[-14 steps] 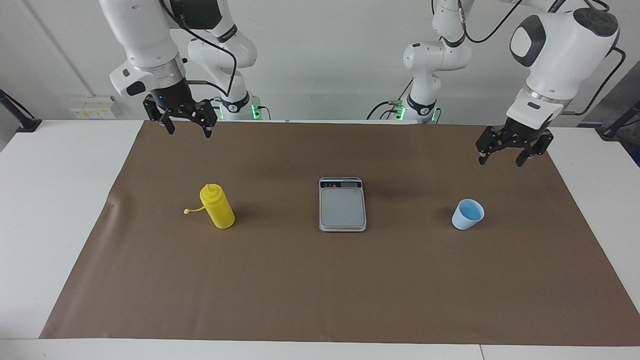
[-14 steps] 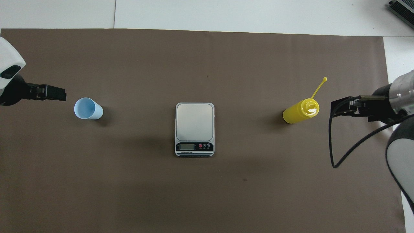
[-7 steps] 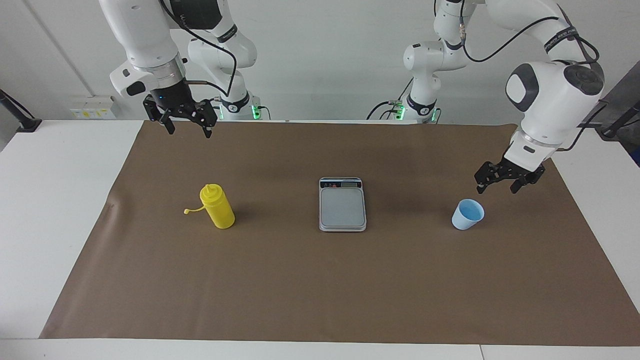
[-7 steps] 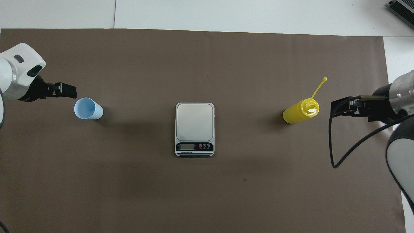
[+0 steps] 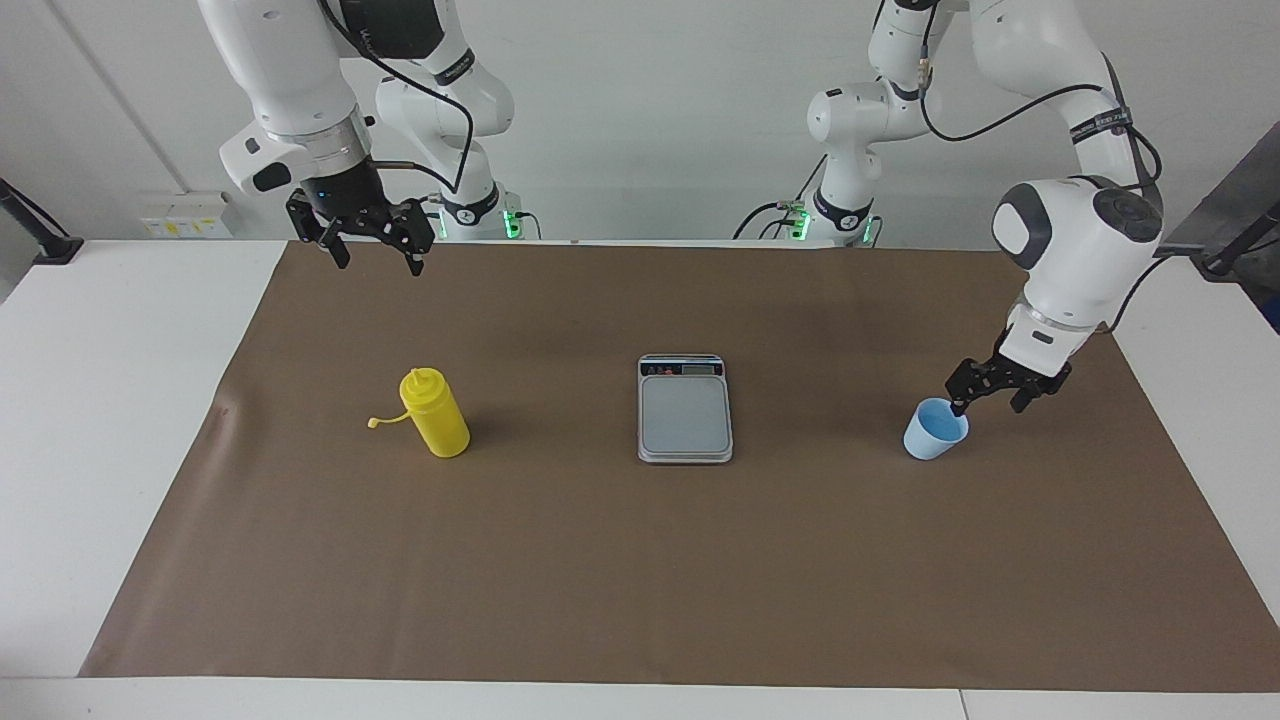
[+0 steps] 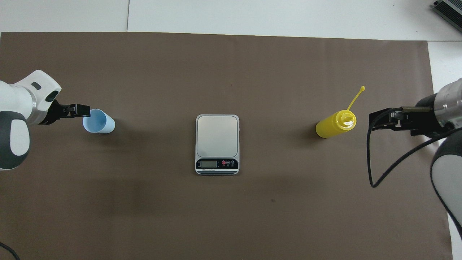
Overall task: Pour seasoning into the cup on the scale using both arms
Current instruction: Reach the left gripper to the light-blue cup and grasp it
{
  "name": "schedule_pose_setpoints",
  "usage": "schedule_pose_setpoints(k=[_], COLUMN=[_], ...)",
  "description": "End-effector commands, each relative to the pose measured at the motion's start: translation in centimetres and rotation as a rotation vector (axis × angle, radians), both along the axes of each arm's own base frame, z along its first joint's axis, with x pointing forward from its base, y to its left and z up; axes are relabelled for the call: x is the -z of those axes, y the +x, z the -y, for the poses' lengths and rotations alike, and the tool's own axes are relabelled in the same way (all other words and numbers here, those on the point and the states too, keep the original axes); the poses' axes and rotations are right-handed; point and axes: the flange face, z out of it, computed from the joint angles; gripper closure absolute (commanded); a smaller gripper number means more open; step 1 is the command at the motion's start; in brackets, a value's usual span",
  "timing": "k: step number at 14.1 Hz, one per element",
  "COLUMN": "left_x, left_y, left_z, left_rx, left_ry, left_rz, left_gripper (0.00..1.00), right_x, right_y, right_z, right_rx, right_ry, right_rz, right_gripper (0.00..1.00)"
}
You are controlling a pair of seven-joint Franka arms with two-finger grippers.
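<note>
A flat silver-grey kitchen scale sits mid-mat on the brown table mat. Toward the left arm's end, the left gripper hangs with fingers spread at the small light blue cup's rim. The yellow squeeze bottle stands toward the right arm's end; the right gripper waits, fingers wide, over that end of the mat.

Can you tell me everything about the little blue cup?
The cup is small, light blue and brighter blue inside, and looks like plastic. It has no handle and gets narrower toward the bottom. It stands upright and looks empty, on the brown mat toward the left arm's end of the table, level with the scale, not on it. The open left gripper is right at its rim, one finger over the edge; I cannot tell if it touches.
</note>
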Motion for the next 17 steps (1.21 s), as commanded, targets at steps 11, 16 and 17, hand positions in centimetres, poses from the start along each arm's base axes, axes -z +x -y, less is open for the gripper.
schedule_pose_setpoints(k=[11,16,17], left_x=[6.2,5.8,5.5], left_y=[-0.7,-0.4,-0.2], left_z=[0.7,0.8,0.8], left_rx=[-0.054,-0.016,-0.016], left_ry=[-0.019,0.013,0.012], left_rz=[-0.015,-0.025,-0.036], left_gripper=[1.00,1.00,1.00], right_x=[0.0,0.0,-0.1], right_y=[-0.6,-0.6,-0.6], right_z=[0.2,0.2,0.2], right_rx=[0.004,0.004,0.004], right_ry=[-0.006,-0.006,-0.006], right_rz=[0.004,0.004,0.005], right_gripper=[0.00,0.00,0.00])
